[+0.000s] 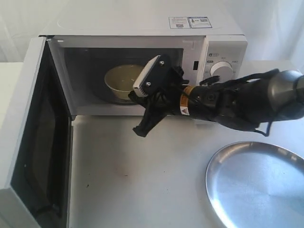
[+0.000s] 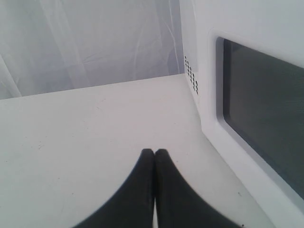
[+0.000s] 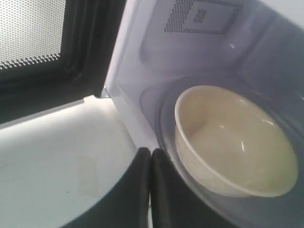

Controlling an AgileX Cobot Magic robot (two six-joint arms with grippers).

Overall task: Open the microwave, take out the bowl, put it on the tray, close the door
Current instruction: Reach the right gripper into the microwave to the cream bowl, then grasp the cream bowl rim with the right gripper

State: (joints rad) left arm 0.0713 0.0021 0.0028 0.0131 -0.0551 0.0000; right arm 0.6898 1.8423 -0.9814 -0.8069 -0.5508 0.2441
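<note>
Door (image 1: 29, 142) wide open, bowl (image 1: 118, 80) inside the microwave (image 1: 133, 23); right claw (image 3: 151, 154) pressed together at its mouth, left claw (image 2: 154, 154) closed too, but beside the open door.

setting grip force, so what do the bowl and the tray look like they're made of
The bowl looks like glazed cream ceramic: smooth, glossy highlights inside; hard plastic cannot be ruled out. The tray looks like polished silver metal: bright, reflective sheen and a thin raised rim.
</note>
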